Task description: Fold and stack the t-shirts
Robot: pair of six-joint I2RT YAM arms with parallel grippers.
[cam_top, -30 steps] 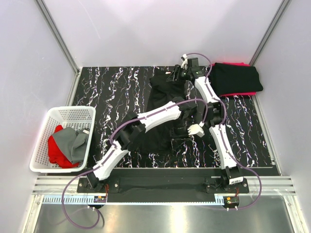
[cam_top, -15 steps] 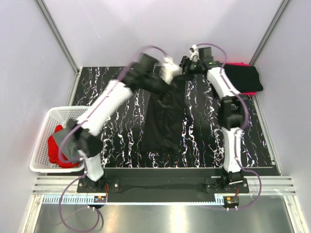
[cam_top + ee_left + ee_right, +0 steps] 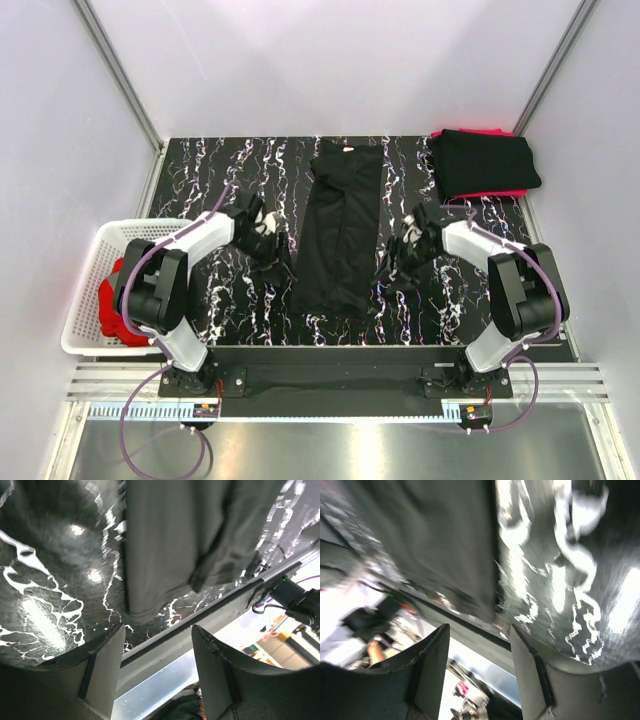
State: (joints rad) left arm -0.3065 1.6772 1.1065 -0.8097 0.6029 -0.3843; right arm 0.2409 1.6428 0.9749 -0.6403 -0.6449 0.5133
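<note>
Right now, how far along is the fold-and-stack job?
Done: a folded black t-shirt sits on a red one at the far right corner. In hand: another black t-shirt lies mid-table, folded into a long strip; the left gripper and right gripper sit either side of it, both open and empty. Left: the crosswise folds, moving it to the stack, then the red shirt and grey shirt in the white basket.

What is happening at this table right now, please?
It's a shirt-folding run. A black t-shirt lies mid-table, folded into a long strip. The left gripper and right gripper sit either side of its near end, both open and empty. A folded stack waits at the far right; more shirts are in the basket.
</note>
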